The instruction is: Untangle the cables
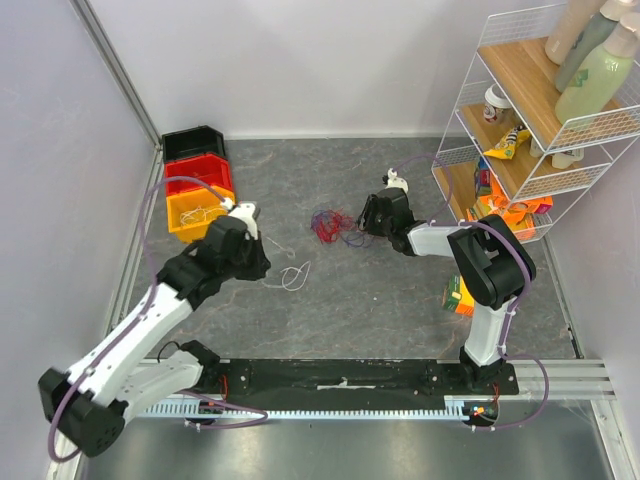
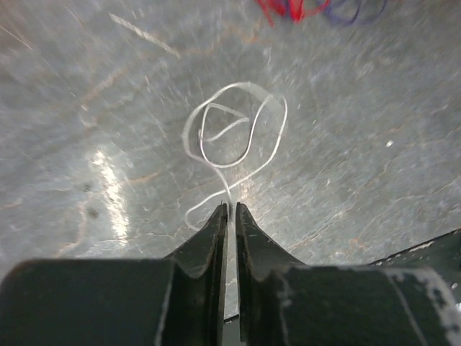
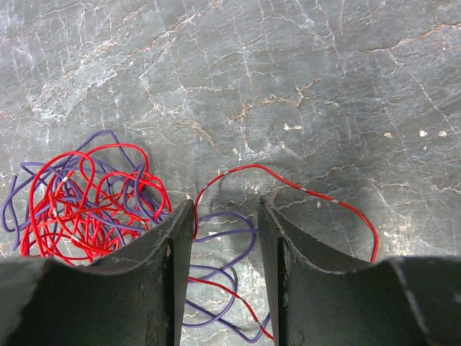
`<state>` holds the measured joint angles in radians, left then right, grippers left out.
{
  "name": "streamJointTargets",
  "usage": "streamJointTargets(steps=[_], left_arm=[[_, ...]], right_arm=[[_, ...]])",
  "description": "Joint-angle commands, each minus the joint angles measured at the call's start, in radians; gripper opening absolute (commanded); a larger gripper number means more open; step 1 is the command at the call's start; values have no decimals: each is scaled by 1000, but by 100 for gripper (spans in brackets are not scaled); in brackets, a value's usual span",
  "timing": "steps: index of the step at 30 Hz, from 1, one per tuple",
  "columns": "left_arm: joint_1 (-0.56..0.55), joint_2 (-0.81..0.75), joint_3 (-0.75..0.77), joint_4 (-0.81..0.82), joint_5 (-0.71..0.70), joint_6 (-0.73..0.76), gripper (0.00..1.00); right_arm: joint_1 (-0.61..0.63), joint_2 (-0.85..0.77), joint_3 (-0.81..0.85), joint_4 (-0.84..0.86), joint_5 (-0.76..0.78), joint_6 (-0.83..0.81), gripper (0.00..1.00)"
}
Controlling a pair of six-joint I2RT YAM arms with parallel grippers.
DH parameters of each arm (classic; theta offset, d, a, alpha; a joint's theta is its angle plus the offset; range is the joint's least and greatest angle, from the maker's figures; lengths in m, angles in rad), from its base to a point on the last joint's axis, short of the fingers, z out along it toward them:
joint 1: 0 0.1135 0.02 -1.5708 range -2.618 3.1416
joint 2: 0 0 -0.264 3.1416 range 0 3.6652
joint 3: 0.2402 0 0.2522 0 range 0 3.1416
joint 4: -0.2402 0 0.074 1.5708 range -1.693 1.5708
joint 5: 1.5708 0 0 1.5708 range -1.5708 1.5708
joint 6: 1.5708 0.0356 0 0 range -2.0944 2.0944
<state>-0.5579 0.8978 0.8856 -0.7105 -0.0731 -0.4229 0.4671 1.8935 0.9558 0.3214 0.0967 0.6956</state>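
Note:
A white cable (image 2: 241, 84) lies on the grey table in a loose double loop, one end running back to my left gripper (image 2: 230, 207). Its jaws are shut and not pinching it. In the top view the left gripper (image 1: 264, 266) sits just left of that white cable (image 1: 293, 277). A red and purple tangle (image 3: 79, 198) lies to the left of my right gripper (image 3: 225, 202), which is open and low over the table. Loose purple strands (image 3: 230, 216) and a red strand (image 3: 317, 193) run between and around its fingers.
Black (image 1: 193, 142), red (image 1: 200, 170) and yellow (image 1: 180, 205) bins stand stacked at the back left, with white wires in the yellow one. A wire shelf (image 1: 455, 155) with bottles and packets stands at the right. A small box (image 1: 458, 295) sits by the right arm.

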Motion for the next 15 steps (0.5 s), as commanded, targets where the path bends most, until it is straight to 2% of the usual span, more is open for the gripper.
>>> streamJointTargets(steps=[1,3,9,11,12,13,15], left_arm=[[1,114,-97,153,98,-53,14],[1,147,-103,175,84,-60,15],[0,207,-103,261,102,-54,41],[-2,236,-103,279,119,-51,67],[-5,246,-108,295,124,-51,83],[-8,260,-114,310,124,-53,94],[-10,314,-116,327,101,-37,95]], right_arm=[[-1,-7,-5,18,-17,-7,49],[-1,-10,-9,21,-17,-7,49],[-1,1,3,16,-26,-8,49],[-1,-1,3,16,-26,-10,49],[-2,-1,3,15,-26,-10,49],[-1,-1,1,16,-29,-10,49],[-1,4,4,19,-35,-8,49]])
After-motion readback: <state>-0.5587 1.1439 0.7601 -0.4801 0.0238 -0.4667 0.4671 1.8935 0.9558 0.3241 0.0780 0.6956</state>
